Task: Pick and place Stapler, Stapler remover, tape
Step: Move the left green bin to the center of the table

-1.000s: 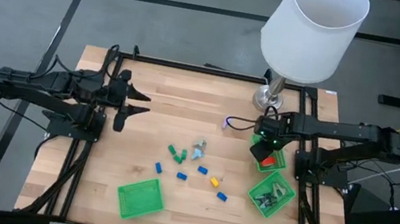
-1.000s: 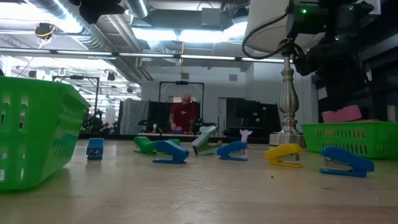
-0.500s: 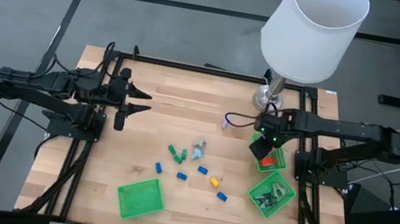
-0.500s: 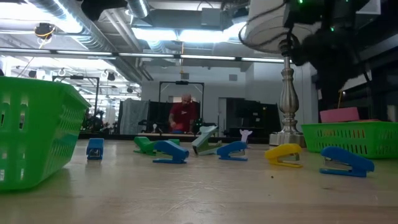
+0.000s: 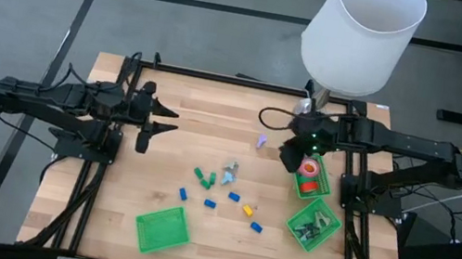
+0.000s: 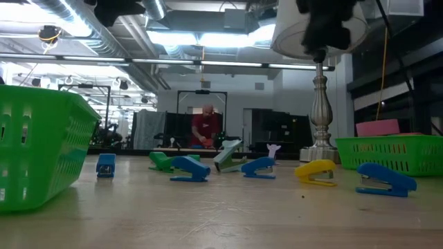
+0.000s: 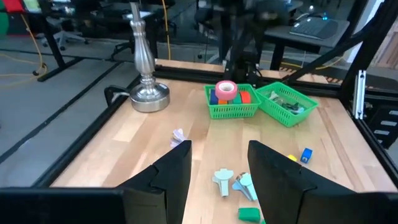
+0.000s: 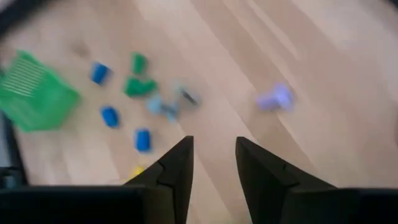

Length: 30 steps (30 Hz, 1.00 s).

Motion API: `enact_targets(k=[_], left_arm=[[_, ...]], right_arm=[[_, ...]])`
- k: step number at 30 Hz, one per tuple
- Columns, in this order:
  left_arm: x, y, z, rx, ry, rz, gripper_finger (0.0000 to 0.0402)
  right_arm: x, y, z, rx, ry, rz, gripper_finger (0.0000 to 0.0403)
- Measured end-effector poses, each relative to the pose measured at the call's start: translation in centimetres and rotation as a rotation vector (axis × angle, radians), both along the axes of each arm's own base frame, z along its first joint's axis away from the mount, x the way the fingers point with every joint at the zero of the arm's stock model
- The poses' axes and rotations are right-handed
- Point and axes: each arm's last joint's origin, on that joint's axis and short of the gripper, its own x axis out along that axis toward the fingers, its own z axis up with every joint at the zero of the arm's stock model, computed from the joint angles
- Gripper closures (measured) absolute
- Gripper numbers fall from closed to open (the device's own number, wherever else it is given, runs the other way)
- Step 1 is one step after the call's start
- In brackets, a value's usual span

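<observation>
Right gripper (image 5: 287, 155) hangs parted and empty beside the tape basket (image 5: 321, 176); left gripper (image 5: 163, 122) is partly open.

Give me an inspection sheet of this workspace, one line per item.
Surface: wooden table, mostly bare.
Job's things: small staplers and staple removers scattered mid-table; pink tape roll in a green basket; second basket beside it, third basket near the front edge.
Clutter: lamp at the back; small purple item.
Grippers: left tool open, idle at the left; right tool open, empty, above the table beside the tape basket.
Cables: black cable at the right arm.
Surroundings: a person far behind.
</observation>
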Motion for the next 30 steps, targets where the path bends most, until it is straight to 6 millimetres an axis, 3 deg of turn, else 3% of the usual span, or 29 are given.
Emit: enact_targets(k=[8, 20, 30], left_arm=[[2.4, -0.1, -1.6, -0.025, 0.115, -0.044, 0.0247], [6.3, -0.7, -4.9, -0.119, 0.321, -0.230, 0.0248], [8.3, -1.3, -6.1, -0.127, 0.334, -0.245, 0.0258]], right_arm=[[1.8, 1.6, 0.5, -0.098, -0.187, 0.176, 0.0280], [2.6, 4.3, -4.2, 0.001, -0.302, 0.328, 0.0280], [3.3, 6.7, -6.3, 0.009, -0.240, 0.342, 0.0280]])
